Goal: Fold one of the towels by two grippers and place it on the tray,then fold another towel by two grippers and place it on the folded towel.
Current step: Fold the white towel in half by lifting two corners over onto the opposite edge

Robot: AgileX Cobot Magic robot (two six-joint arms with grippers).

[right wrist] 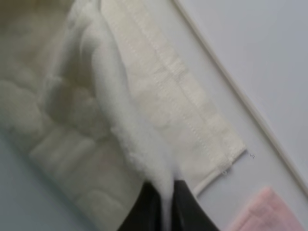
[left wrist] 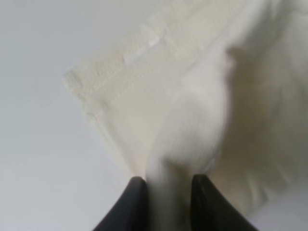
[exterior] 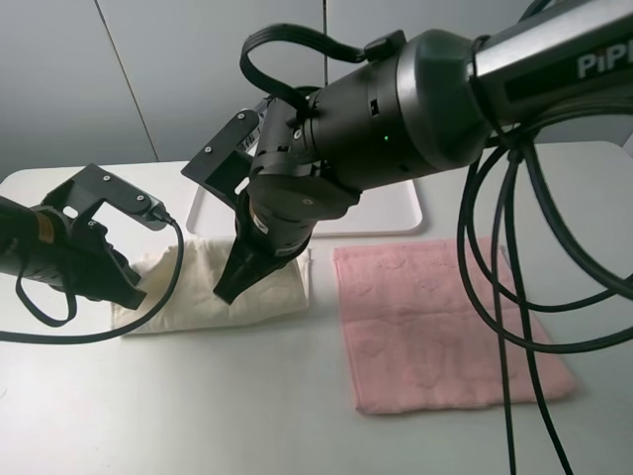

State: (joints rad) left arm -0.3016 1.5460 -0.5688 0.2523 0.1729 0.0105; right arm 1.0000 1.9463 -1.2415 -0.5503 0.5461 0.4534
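Folded cream towel (exterior: 188, 287) on the bench (exterior: 198, 416), just short of the tray (exterior: 396, 213)
The right pincer (right wrist: 163, 192) is clamped on a thin ridge of it. The left pincer (left wrist: 166, 185) has its jaws slightly apart around a thicker ridge, and I cannot tell if they grip. If only one side holds during the lift, the fold would likely spill open.

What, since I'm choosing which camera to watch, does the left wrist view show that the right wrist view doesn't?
Only the left wrist view: the left gripper with a raised fold of the cream towel between its jaws, and a small sewn label on the towel's hem. Only the right wrist view: the right gripper shut on a thin fold, the tray, and a corner of the pink towel. Both: the cream towel lying on the pale table.
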